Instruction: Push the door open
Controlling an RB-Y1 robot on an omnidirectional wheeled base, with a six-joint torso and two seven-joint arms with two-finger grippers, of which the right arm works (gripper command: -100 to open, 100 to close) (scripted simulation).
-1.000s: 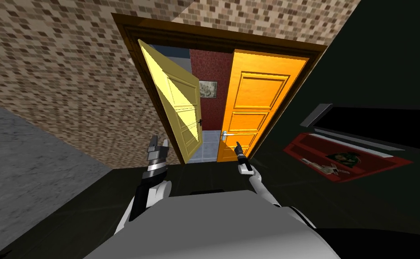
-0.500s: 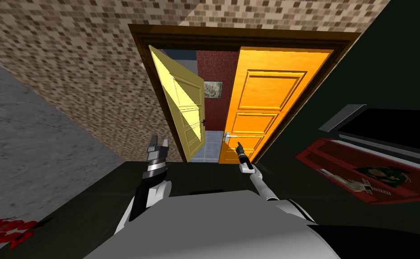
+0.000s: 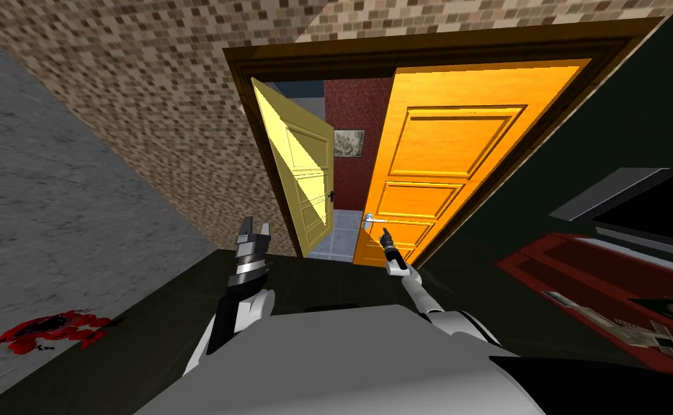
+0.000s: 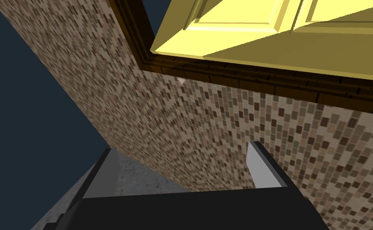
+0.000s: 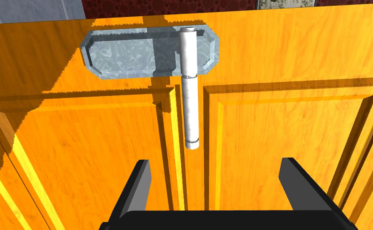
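You are drawing closer to the orange door; your right gripper, fingers wide and empty, is pointing just beside its handle, so pushing is likely coming next.

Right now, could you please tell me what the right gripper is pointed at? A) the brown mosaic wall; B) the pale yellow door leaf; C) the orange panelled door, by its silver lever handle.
C: the open right gripper faces the orange panelled door, with the silver lever handle just ahead of its fingertips, not gripped.
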